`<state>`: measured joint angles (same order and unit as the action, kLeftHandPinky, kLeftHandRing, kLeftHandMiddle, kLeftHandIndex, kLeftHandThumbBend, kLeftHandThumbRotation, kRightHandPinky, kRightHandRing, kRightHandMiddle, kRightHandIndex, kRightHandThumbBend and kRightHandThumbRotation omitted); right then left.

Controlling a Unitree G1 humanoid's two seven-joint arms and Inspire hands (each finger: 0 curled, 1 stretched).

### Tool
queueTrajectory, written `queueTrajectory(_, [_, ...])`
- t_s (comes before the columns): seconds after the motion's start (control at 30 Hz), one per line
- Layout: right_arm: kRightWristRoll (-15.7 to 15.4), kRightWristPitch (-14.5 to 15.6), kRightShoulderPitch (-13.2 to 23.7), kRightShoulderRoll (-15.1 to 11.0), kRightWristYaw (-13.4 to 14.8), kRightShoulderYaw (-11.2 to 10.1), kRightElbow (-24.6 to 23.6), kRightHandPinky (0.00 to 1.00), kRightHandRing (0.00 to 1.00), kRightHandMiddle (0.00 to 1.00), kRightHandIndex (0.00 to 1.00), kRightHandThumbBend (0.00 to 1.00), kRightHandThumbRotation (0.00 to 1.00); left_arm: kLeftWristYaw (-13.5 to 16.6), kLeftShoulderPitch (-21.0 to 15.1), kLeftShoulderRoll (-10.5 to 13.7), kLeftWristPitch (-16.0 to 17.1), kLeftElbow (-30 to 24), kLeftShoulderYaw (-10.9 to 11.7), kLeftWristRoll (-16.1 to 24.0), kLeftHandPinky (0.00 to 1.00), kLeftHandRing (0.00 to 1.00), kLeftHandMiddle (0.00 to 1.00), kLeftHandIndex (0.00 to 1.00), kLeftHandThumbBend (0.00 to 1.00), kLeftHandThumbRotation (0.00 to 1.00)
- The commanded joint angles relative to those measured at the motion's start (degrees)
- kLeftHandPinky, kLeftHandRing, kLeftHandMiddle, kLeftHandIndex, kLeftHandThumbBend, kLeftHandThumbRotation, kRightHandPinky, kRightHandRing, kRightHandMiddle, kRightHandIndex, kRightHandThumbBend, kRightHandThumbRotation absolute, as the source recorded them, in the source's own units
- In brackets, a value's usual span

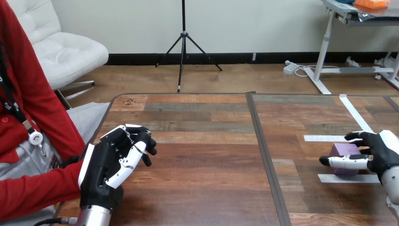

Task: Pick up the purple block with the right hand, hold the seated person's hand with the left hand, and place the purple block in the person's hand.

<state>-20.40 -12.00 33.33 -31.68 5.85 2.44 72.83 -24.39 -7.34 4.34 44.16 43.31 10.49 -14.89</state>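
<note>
The wooden table (207, 141) has a dark seam down its middle and white tape strips (324, 138) at the right. There the purple block (345, 150) sits between two strips, framed by the open right hand (383, 153), thumb across its near face and fingers over its far top, with the hand's outer side cut off by the frame's edge. At the near left, the left hand (101, 165) covers the end of the person's red sleeve (37, 193), its fingers curled around nothing above the table.
</note>
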Motion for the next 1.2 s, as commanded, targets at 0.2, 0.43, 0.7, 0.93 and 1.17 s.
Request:
queueTrajectory(0.2, [-0.1,-0.4,3.5,0.2,1.9,0.8,0.8,0.65,0.72,0.75,0.74,1.0,0.15,0.2,-3.8,0.9,0.5,-0.5,0.0,0.7,0.27,0.43,0.47,0.47,0.36,0.32])
queueTrajectory(0.43, [0.2,-1.7,3.1,0.4,2.7,0.6,0.9,0.63,0.7,0.72,0.71,0.97,0.06,0.2,-3.7,1.0,0.3,-0.6,0.0,0.8,0.26,0.43,0.46,0.47,0.35,0.32])
queueTrajectory(0.7, [0.1,-2.8,2.8,0.6,3.6,0.8,1.1,0.57,0.62,0.66,0.66,0.92,0.01,0.3,-3.6,0.9,0.3,-0.8,0.1,0.8,0.26,0.42,0.46,0.46,0.34,0.32])
queueTrajectory(0.93, [0.2,-3.2,2.7,0.6,4.0,0.9,1.2,0.52,0.55,0.59,0.61,0.89,0.0,0.6,-3.6,1.0,0.6,-0.7,0.1,1.2,0.26,0.42,0.46,0.46,0.34,0.32])
queueTrajectory(1.17, [-0.6,-2.5,2.8,0.5,4.7,1.9,1.5,0.5,0.5,0.53,0.55,0.84,0.0,0.8,-3.5,1.0,0.6,-0.9,0.1,1.5,0.26,0.42,0.46,0.46,0.35,0.32])
